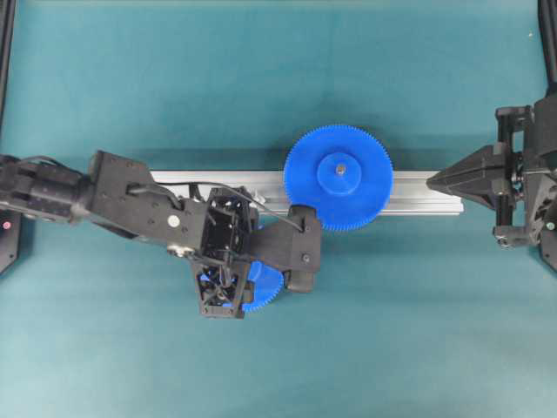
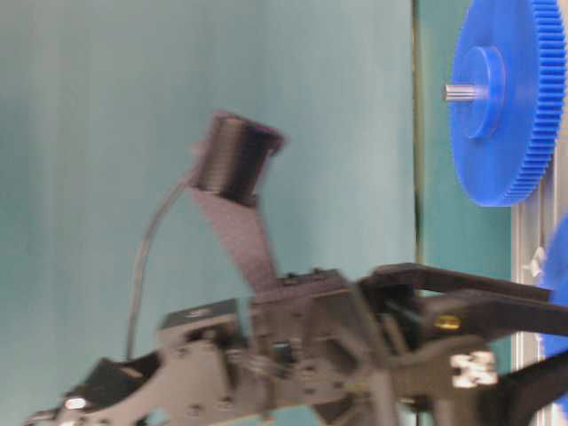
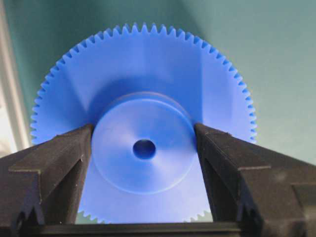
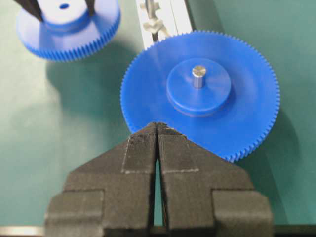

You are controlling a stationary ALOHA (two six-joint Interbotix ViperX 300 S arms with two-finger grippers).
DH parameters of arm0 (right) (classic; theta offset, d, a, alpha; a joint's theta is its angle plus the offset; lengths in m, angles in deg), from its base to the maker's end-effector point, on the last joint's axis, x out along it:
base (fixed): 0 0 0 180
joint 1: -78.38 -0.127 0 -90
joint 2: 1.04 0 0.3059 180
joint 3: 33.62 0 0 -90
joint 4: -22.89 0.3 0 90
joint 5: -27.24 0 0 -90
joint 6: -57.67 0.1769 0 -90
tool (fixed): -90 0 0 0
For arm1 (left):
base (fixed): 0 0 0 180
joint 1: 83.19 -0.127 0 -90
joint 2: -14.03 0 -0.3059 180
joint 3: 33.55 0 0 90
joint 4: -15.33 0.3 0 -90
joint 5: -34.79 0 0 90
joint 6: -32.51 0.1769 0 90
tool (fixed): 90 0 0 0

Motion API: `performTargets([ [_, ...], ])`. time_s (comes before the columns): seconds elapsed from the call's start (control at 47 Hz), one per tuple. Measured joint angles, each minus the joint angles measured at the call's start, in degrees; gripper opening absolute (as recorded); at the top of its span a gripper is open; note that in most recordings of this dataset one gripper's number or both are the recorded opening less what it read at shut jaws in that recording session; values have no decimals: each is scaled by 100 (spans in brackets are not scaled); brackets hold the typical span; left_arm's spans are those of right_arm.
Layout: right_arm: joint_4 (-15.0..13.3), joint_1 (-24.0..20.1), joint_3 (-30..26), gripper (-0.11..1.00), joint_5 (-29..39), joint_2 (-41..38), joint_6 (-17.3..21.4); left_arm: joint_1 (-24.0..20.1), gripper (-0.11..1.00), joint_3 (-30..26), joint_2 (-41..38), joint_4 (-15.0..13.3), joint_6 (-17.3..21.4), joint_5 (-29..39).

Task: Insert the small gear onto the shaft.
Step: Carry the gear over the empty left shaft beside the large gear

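Left wrist view: the left gripper (image 3: pixel 144 143) is recorded with its two black fingers (image 3: pixel 59 158) set against opposite sides of the raised round hub of the small gear (image 3: pixel 143 84), so the gear is taken to be held by the hub; no gap is visible at either contact. Handling, as judged: rigid moulded plastic, light, smooth and likely somewhat slippery on the hub wall, with fine teeth best kept off the fingers; the hub is judged the proper place to take hold, leaving the centre hole (image 3: pixel 144 148) free for the pin. Appearance: bright blue disc, finely toothed all round, flat face, hub with a small dark bore at its middle. Location: seen from overhead, the small gear (image 1: pixel 261 286) lies under the left gripper (image 1: pixel 228 283), on the near side of the aluminium rail (image 1: pixel 418 193), apart from the wider blue gear (image 1: pixel 339 177) seated on the rail with its own grey pin tip (image 1: pixel 340 169). Whether it rests on the green mat (image 1: pixel 392 331) or is lifted cannot be told. A shaft (image 4: pixel 150 15) candidate is glimpsed on the rail. The right gripper (image 4: pixel 157 129) is pressed closed, empty.
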Motion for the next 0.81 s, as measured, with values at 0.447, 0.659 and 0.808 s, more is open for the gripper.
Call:
performTargets([
  [0.447,9,0,9,2,0,0,0,-44,69,-299,79,9,211,501],
  [0.659,9,0,0,2,0,0,0,-255,69,-510,79,9,352,773],
  [0.808,9,0,0,2,0,0,0,-396,69,-624,141,9,510,905],
])
